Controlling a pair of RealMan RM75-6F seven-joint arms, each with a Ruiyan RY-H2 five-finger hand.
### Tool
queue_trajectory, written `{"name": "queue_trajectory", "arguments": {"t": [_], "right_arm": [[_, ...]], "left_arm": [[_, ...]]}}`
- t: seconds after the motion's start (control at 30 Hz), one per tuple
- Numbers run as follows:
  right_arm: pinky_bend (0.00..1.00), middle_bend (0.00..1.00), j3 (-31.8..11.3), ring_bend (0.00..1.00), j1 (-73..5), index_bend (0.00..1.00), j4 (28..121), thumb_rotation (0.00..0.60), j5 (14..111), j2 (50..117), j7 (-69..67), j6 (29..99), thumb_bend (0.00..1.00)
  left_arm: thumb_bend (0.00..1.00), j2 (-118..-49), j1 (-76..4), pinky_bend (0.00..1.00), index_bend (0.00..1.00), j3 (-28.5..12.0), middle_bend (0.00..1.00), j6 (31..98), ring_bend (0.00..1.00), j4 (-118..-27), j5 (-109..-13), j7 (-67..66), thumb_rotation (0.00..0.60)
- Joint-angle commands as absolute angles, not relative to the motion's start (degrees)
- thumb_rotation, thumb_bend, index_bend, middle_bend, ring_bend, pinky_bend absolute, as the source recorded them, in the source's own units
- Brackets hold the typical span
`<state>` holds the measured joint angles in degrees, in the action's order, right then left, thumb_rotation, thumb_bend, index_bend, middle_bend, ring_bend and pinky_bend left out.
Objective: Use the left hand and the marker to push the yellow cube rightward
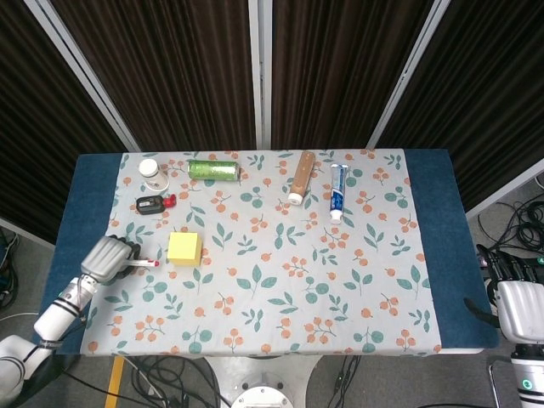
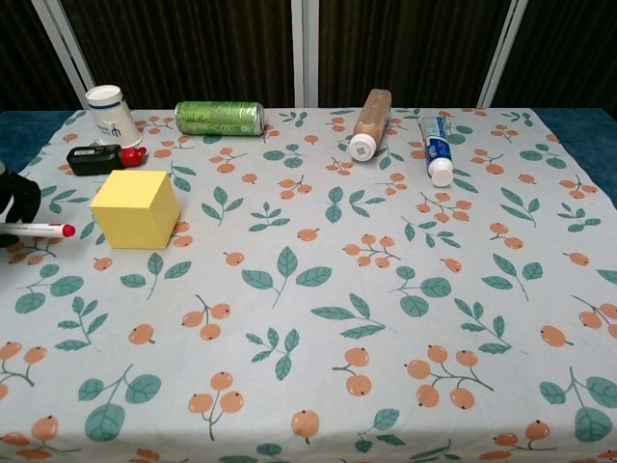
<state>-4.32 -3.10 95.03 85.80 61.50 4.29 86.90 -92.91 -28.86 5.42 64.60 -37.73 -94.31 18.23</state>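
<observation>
The yellow cube point(image 1: 184, 247) point(image 2: 136, 207) sits on the floral cloth at the left side of the table. My left hand point(image 1: 109, 258) point(image 2: 13, 201) holds a white marker with a red cap point(image 1: 142, 265) point(image 2: 40, 231), lying level with its red tip pointing right. The tip is a short gap left of the cube, not touching it. My right hand point(image 1: 520, 308) hangs off the table's right edge, higher than the tabletop; its fingers are hidden from view.
Behind the cube lie a black and red device point(image 1: 154, 203) point(image 2: 93, 158), a white cup point(image 1: 152, 172) point(image 2: 113, 113) and a green can point(image 1: 212, 170) point(image 2: 220, 118). A brown bottle point(image 1: 300, 177) point(image 2: 369, 122) and a toothpaste tube point(image 1: 338, 192) point(image 2: 437, 149) lie at the far centre.
</observation>
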Motion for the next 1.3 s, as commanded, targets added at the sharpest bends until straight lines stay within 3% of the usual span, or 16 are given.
{"name": "queue_trajectory", "arguments": {"t": [0.03, 0.33, 1.3], "right_arm": [[0.17, 0.20, -4.30, 0.13, -3.01, 0.09, 95.07, 0.600, 85.77, 61.57, 4.31, 87.01, 0.06], [0.17, 0.20, -4.33, 0.13, -2.65, 0.09, 95.07, 0.600, 85.44, 61.42, 4.42, 87.30, 0.06], [0.17, 0.20, -4.33, 0.13, -2.28, 0.09, 94.59, 0.600, 84.99, 61.05, 3.55, 87.17, 0.06]], "left_arm": [[0.41, -94.07, -30.25, 0.54, 0.68, 5.56, 0.75, 63.20, 0.55, -35.78, -94.71, 18.84, 0.600], [0.41, -96.33, -32.61, 0.53, 0.68, 4.95, 0.75, 60.99, 0.55, -32.27, -94.19, 21.01, 0.600], [0.41, -101.94, -42.58, 0.52, 0.68, -0.63, 0.75, 54.74, 0.55, -39.06, -90.43, 13.32, 0.600]]}}
